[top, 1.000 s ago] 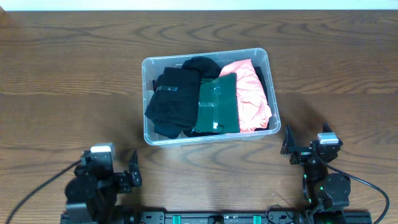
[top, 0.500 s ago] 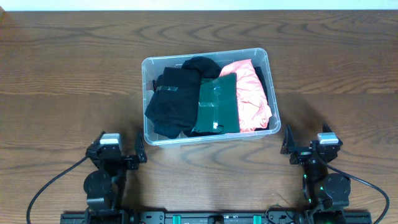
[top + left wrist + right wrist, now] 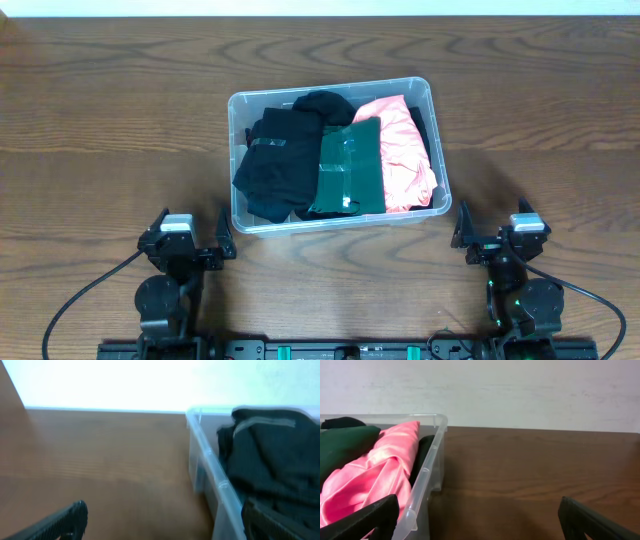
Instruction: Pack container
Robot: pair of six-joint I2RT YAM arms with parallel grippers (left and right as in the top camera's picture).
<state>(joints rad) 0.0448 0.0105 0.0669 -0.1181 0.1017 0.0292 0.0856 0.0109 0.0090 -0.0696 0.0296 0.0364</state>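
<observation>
Looking at a clear plastic container (image 3: 340, 221) with rounded corners and a thick rim, parked mid-way across a dark grainy wood table (image 3: 120, 120). Stuffed with a crumpled black garment (image 3: 280, 165), a flat dark green folded piece (image 3: 348, 170) and shiny pink satin (image 3: 405, 155). Got the left gripper (image 3: 190, 245) and right gripper (image 3: 495, 235) down by its front corners, both with fingers spread wide, holding nothing

The container (image 3: 340, 220), holding clothes (image 3: 290, 160), sits on the table (image 3: 100, 130).
</observation>
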